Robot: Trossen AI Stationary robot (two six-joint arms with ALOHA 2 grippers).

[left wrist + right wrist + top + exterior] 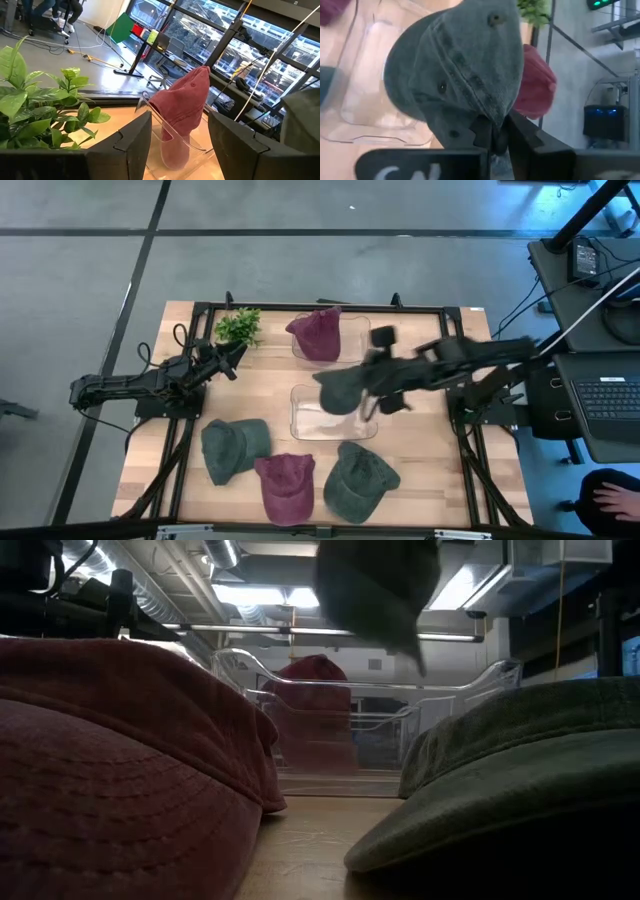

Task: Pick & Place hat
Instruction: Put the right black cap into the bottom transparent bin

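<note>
My right gripper (372, 383) reaches in from the table's right, shut on a grey-green hat (342, 387) that it carries above the near clear bin (305, 420). The same hat fills the right wrist view (460, 75) and hangs at the top of the low view (380, 585). A red hat (318, 335) sits in the far clear bin (355, 330). Three more hats lie on the table's near part: green (235, 448), red (285, 485) and green (360, 480). My left gripper (180, 145) waits open at the left, near the plant (238, 326). My right gripper pinches a fold of cloth at the edge of the hat's crown (487, 117) between its two fingers (520, 135). The fingers come from the table's right. The hat is lifted clear and hangs beyond and below the fingers, over the near bin.
A small green plant (40, 105) stands at the far left, close to my left gripper. The two clear bins stand mid-table, one behind the other (370, 730). In the low view the red hat (120, 760) and a green hat (520, 780) fill the foreground. A dark frame borders the table (470, 430).
</note>
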